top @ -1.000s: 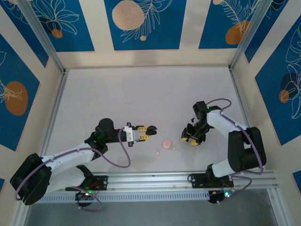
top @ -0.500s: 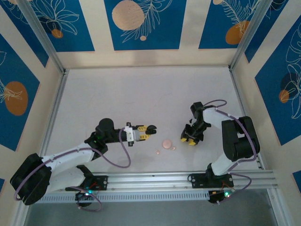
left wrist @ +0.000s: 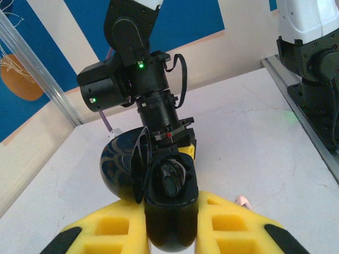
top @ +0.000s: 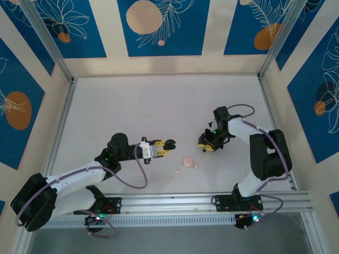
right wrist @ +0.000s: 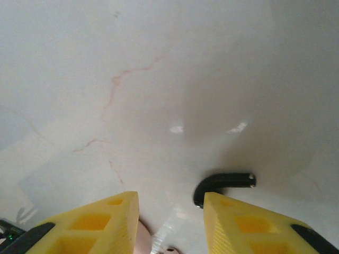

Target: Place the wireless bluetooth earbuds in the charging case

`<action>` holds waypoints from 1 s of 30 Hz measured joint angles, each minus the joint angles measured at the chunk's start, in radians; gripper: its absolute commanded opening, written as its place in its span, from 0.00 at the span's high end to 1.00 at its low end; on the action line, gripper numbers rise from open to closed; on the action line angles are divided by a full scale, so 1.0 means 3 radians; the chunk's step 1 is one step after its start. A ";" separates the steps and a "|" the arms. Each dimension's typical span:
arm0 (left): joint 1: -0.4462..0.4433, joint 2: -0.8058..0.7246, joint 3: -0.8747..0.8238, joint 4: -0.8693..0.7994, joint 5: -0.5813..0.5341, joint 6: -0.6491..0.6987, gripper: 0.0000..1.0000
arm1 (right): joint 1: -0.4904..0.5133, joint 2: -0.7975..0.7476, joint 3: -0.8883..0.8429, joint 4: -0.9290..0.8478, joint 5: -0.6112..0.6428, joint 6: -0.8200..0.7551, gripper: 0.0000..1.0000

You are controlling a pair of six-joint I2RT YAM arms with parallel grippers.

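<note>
Pale marbled table (top: pixel 159 106). My left gripper (left wrist: pixel 169 203) has its fingers pinching the open black charging case (left wrist: pixel 169 225), with one bud (left wrist: pixel 170 182) already seated. My right gripper (right wrist: pixel 169 198) is part-spread, gripping nothing. The black stemmed earbud (right wrist: pixel 222 182) lies at its four-o'clock fingertip. I judge this is the pickup step. Next, close on the stem, then carry it toward nine o'clock.

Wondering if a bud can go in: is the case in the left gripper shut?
No, the case held by the left gripper has its lid swung open, baring the inside.
</note>
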 measured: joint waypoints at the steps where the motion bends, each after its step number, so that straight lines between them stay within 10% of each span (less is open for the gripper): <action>1: 0.0000 -0.0004 0.0000 -0.0001 -0.0001 0.0000 0.81 | 0.0000 -0.0033 0.0020 -0.0019 -0.0001 -0.0034 0.63; 30: 0.0000 -0.0117 0.0000 -0.0062 0.0003 0.0000 0.81 | 0.0056 0.0490 0.0364 -0.0381 0.0062 -0.0811 0.47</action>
